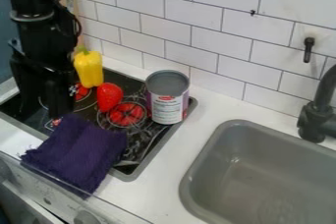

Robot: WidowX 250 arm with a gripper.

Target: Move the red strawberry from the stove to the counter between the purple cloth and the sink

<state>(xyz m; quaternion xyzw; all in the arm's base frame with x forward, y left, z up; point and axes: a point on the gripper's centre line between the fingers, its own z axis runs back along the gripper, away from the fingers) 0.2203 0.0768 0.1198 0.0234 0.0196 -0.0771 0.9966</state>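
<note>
So the black arm comes in at the upper left, and its gripper (44, 109) hangs down over the left part of the black toy stove (143, 150). The jaws look spread well apart, with a dark strip of stovetop visible between them and nothing gripped. Closest to them are a yellow pepper (89, 70) and a dark purple cloth (82, 147). The pepper is upright near the back of the stove, green stem on top, just to the right of the arm. The cloth is kinda rumpled over the stove's front edge, running onto the white surface (190, 134).

A red strawberry (109, 97) sits just right of the pepper, by a red burner pattern (127, 115). Then there's a can (168, 101) with a white, red and purple label, standing upright at the stove's right side. Further right is a grey sink (239, 181) with a black faucet (316, 117) beside it. White tile wall (190, 16) behind everything, with a little black hook (308, 50) on it.
</note>
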